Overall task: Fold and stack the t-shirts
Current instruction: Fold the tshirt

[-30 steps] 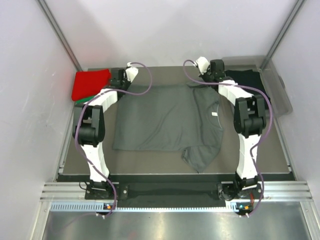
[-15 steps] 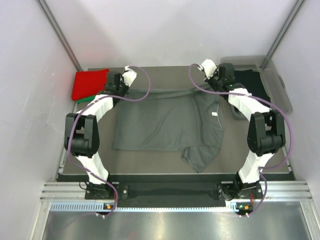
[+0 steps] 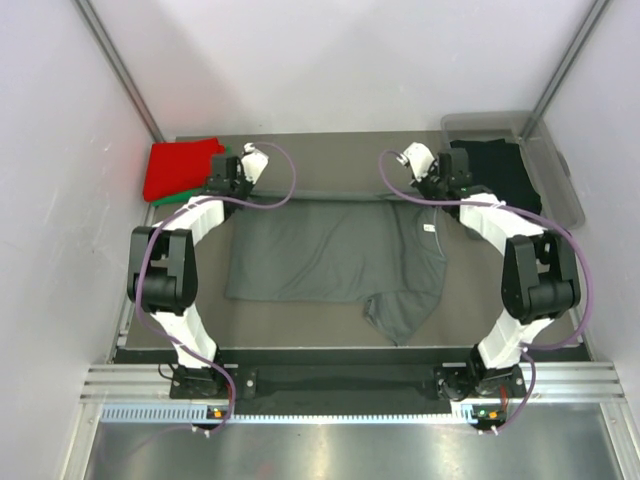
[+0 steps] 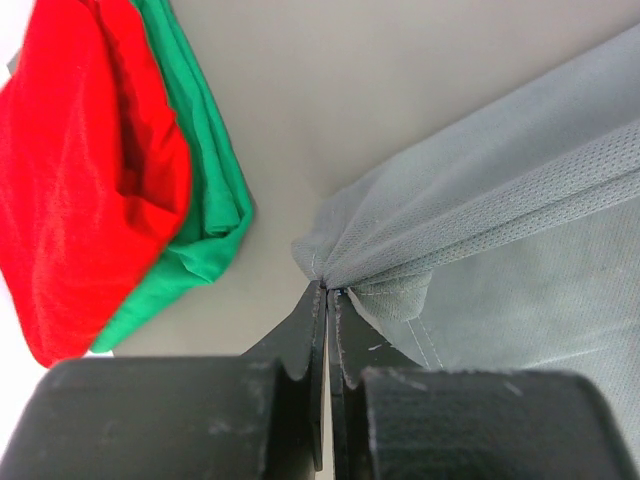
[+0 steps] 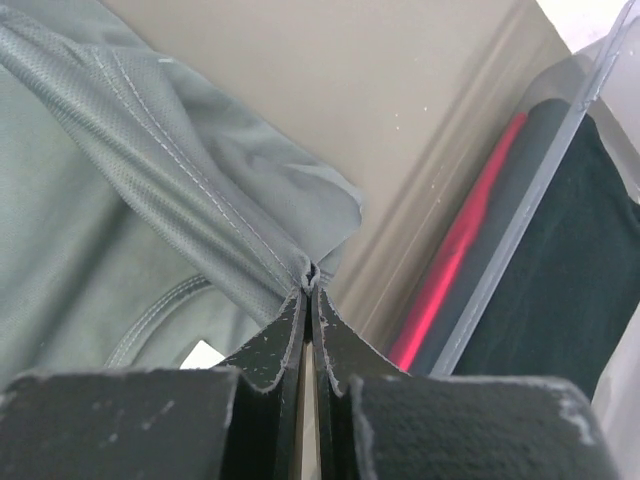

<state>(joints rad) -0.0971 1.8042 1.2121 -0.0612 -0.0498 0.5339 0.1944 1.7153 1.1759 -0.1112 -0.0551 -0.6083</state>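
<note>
The dark grey t-shirt [image 3: 330, 250] lies spread in the middle of the table, collar to the right. Its far edge is lifted and stretched taut between my two grippers. My left gripper [image 3: 232, 187] is shut on the shirt's far left corner [image 4: 345, 262]. My right gripper [image 3: 424, 192] is shut on the far right edge [image 5: 300, 262]. The red t-shirt [image 3: 180, 166] lies folded on the green t-shirt [image 3: 166, 200] at the far left; both show in the left wrist view, red [image 4: 80, 180] and green [image 4: 205, 200]. The black t-shirt [image 3: 495, 170] lies in the tub.
A clear plastic tub [image 3: 562, 195] stands at the far right, its wall [image 5: 560, 150] close beside my right gripper. White walls close in the table on the left, back and right. The shirt's near sleeve [image 3: 400, 315] hangs toward the front edge.
Both grippers have moved toward the near side, holding the grey shirt's far edge, which now sits farther over the shirt's body. Both arms' elbows have swung outward.
</note>
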